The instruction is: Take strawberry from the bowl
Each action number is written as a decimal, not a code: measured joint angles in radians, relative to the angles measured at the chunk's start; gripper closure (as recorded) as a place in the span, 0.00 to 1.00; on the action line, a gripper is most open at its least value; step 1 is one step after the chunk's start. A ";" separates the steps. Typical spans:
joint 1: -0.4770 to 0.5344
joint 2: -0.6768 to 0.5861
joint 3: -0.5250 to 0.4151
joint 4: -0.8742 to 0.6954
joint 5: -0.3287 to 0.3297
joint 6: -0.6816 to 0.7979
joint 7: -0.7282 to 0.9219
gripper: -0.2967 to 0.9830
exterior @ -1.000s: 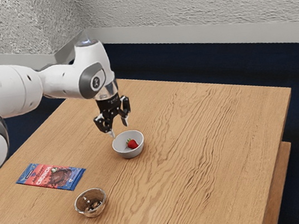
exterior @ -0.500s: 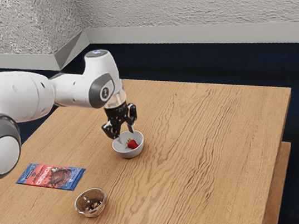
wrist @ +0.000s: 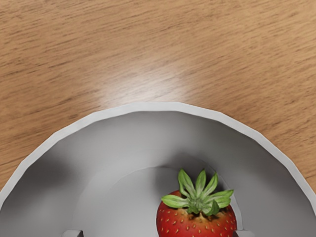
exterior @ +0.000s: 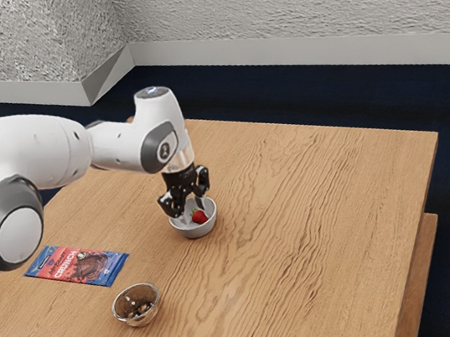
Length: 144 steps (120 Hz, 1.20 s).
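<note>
Exterior view | end effector (exterior: 195, 213) spread open | wrist view: strawberry (wrist: 196, 222) between its fingertips, nearer one

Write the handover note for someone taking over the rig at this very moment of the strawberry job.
Gripper: my gripper is down in the white bowl, fingers open, the strawberry between them, closer to one fingertip than the other.
Job's things: strawberry inside the white bowl, leafy top showing; bowl upright on the table.
Done: fingers lowered to either side of the berry.
Left: close on it, lift it out of the bowl. Centring first may help.
Nearby: small glass bowl and Crunch packet, apart from the white bowl.
</note>
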 joint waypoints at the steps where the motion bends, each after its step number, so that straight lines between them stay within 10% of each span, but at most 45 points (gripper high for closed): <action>1: 0.000 0.002 0.000 0.002 0.000 0.000 0.000 0.48; 144: -0.002 0.037 0.000 0.040 0.006 -0.004 -0.011 0.76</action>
